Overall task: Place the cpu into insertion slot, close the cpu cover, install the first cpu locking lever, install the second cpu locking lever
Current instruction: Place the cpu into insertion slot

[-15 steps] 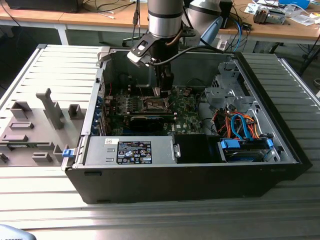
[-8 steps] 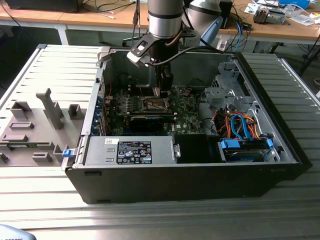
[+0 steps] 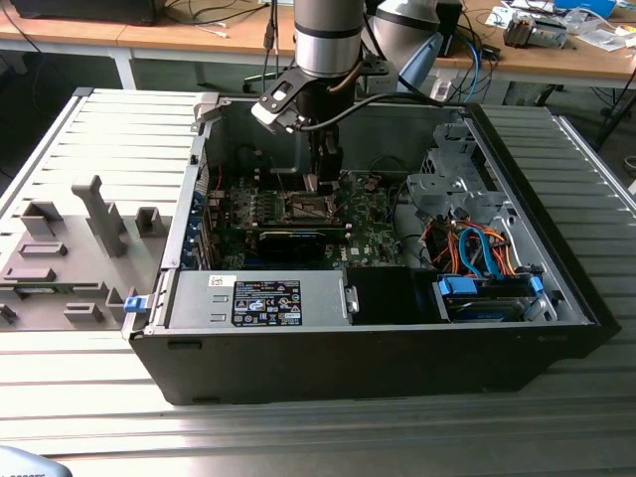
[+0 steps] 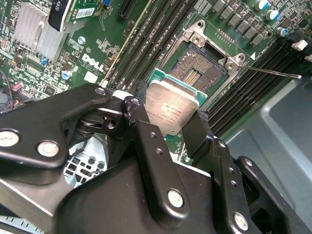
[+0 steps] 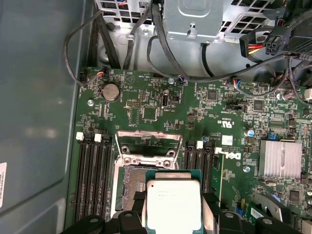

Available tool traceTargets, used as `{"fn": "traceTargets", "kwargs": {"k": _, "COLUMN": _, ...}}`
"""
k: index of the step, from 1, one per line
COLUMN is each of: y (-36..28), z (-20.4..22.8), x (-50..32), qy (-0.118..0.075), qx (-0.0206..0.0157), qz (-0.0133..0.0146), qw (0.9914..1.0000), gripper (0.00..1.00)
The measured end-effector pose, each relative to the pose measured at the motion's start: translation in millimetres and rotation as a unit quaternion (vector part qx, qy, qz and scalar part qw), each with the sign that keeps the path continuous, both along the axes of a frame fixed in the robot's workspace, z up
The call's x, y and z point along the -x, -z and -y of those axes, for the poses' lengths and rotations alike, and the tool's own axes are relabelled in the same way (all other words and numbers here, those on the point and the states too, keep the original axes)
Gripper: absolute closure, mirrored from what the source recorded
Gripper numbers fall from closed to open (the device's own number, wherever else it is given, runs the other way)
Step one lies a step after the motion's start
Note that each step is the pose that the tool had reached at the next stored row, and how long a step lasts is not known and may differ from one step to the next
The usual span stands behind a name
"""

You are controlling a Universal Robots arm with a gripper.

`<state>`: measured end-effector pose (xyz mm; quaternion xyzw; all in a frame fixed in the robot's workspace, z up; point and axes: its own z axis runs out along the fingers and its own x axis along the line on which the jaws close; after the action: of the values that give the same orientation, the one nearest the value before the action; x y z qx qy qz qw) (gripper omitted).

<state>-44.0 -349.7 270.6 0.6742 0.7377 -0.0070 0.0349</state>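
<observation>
Inside the open computer case (image 3: pixel 397 348), toward the exterior view's left half of the board and well back from the near wall, I have the gripper (image 3: pixel 318 184) hanging over the insertion slot (image 3: pixel 303 206). Its fingers (image 4: pixel 146 141) are closed on two opposite edges of the cpu (image 4: pixel 170 109), metal lid up, green rim showing around it.

In both wrist views the chip sits above the slot but apart from it. In the second wrist view it overlaps one edge of the socket, whose pin field (image 4: pixel 197 73) is mostly uncovered, so I judge it is not centred yet. The cpu cover (image 5: pixel 148 135) looks folded back on the side of the socket toward the silver drive cage (image 5: pixel 195 19), and a thin lever rod (image 4: pixel 273 72) stands clear of the opening, so nothing seems to block the way down.

To do this step well, I would square the chip's edges to the socket rim first, while it is high, since dragging it across the pins could bend them. I would check the corner mark against the socket's before committing, but I cannot make it out. The descent should be slow and flat, with no tilt. The memory slots (image 5: pixel 95 170) flank the socket closely, so finger clearance is tight on both sides.
</observation>
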Motion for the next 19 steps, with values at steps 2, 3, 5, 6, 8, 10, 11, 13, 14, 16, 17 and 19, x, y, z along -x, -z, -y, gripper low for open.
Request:
{"fn": "traceTargets", "kwargs": {"k": 2, "y": 0.3, "z": 0.0, "x": 0.0, "qy": 0.003, "qx": 0.0001, "qz": 0.0, "qw": 1.0, "gripper": 0.46}}
{"fn": "traceTargets", "kwargs": {"k": 3, "y": 0.4, "z": 0.0, "x": 0.0, "qy": 0.003, "qx": 0.0001, "qz": 0.0, "qw": 0.99999, "gripper": 0.46}}
{"fn": "traceTargets", "kwargs": {"k": 5, "y": 0.6, "z": 0.0, "x": 0.0, "qy": 0.005, "qx": 0.0002, "qz": 0.0, "qw": 0.99999, "gripper": 0.46}}
{"fn": "traceTargets", "kwargs": {"k": 6, "y": 0.7, "z": 0.0, "x": 0.0, "qy": 0.006, "qx": 0.0003, "qz": 0.0, "qw": 0.99998, "gripper": 0.46}}
{"fn": "traceTargets", "kwargs": {"k": 8, "y": 0.9, "z": 0.0, "x": 0.0, "qy": 0.007, "qx": 0.0004, "qz": 0.0, "qw": 0.99997, "gripper": 0.46}}
{"fn": "traceTargets", "kwargs": {"k": 10, "y": 1.2, "z": 0.0, "x": 0.0, "qy": 0.01, "qx": 0.0005, "qz": 0.0, "qw": 0.99995, "gripper": 0.46}}
{"fn": "traceTargets", "kwargs": {"k": 11, "y": 1.3, "z": 0.0, "x": 0.0, "qy": 0.01, "qx": 0.0006, "qz": 0.0, "qw": 0.99995, "gripper": 0.46}}
{"fn": "traceTargets", "kwargs": {"k": 13, "y": 1.6, "z": 0.0, "x": 0.0, "qy": 0.013, "qx": 0.0008, "qz": 0.0, "qw": 0.99991, "gripper": 0.46}}
{"fn": "traceTargets", "kwargs": {"k": 14, "y": 1.8, "z": 0.0, "x": 0.0, "qy": 0.014, "qx": 0.0009, "qz": 0.0, "qw": 0.9999, "gripper": 0.46}}
{"fn": "traceTargets", "kwargs": {"k": 16, "y": 2.1, "z": 0.0, "x": 0.0, "qy": 0.017, "qx": 0.0011, "qz": 0.0, "qw": 0.99986, "gripper": 0.46}}
{"fn": "traceTargets", "kwargs": {"k": 17, "y": 2.3, "z": 0.0, "x": 0.0, "qy": 0.018, "qx": 0.0013, "qz": 0.0, "qw": 0.99984, "gripper": 0.46}}
{"fn": "traceTargets", "kwargs": {"k": 19, "y": 2.6, "z": 0.0, "x": 0.0, "qy": 0.02, "qx": 0.0015, "qz": 0.0, "qw": 0.99979, "gripper": 0.46}}
